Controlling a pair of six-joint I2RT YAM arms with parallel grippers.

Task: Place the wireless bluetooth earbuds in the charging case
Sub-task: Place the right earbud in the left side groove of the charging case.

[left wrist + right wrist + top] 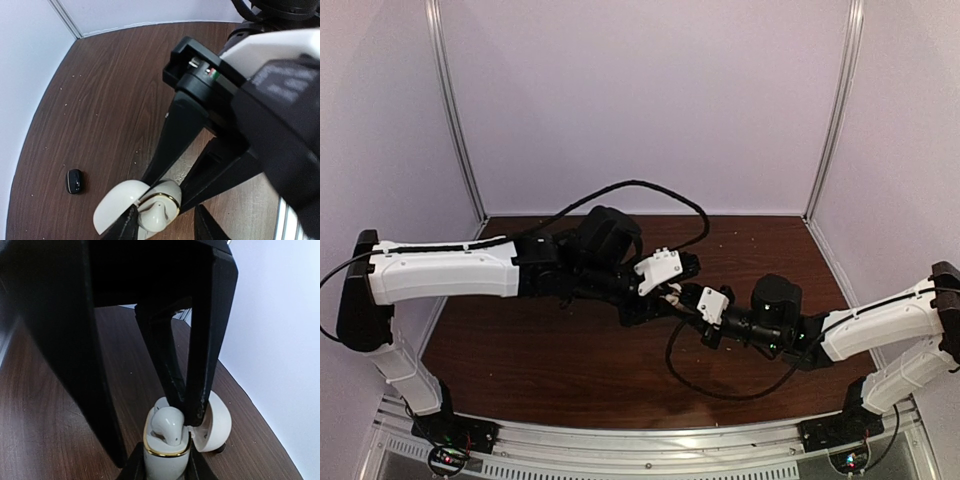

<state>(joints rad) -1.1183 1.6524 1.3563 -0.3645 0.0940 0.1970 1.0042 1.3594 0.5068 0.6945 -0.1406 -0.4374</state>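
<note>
top external view: a dark wooden table (550, 350), walled in pale panels (640, 100), carries two arms that meet near its middle. the left arm (440, 272) reaches in from the left edge and the right arm (880, 325) from the right, with a black cable (640, 185) looping on the far side above them. the left gripper (670, 292) and right gripper (678, 298) come nose to nose over one small white object.

right wrist view: that object is the charging case (165, 460), white with a gold rim, upright, its lid (220, 425) swung open toward the far side. the right gripper's own jaws are closed against the two sides of the case body, holding it. the case hangs well above the wood.

a glossy white earbud (167, 425) sits in the mouth of the case, its rounded head above the rim. the left gripper's long black fingers (210, 340) come down from above, one tip just beside the earbud on the lid side.

left wrist view: the left gripper's jaws stand a little apart on either side of the white earbud, with a gap showing on one side, so they grip nothing. a small black object (75, 181) lies alone on the wood, on the far side of the open lid and apart from it.
</note>
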